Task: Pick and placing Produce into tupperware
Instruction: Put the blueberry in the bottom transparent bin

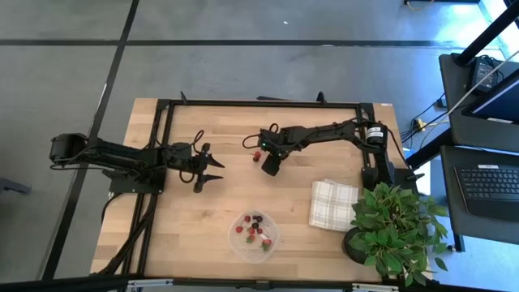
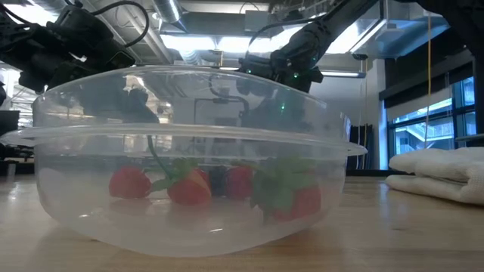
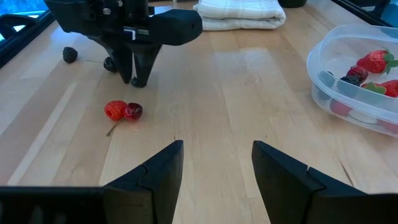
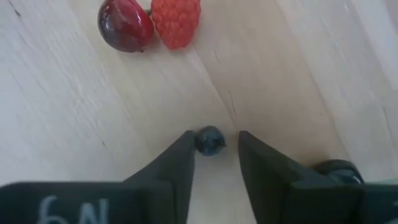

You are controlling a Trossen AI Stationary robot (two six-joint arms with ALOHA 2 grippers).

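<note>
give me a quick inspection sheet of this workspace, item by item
surface: light wooden table in a black frame.
job's things: round clear plastic tub holds red, dark and green pieces; a red raspberry, a dark red cherry and a small dark berry lie on the wood.
clutter: folded white checked cloth, leafy green potted plant.
grippers: right gripper down at the table, jaws around the dark berry with gaps showing; left gripper open, empty.
cables: black cables along both arms.
surroundings: grey floor, laptop on a side stand.
</note>
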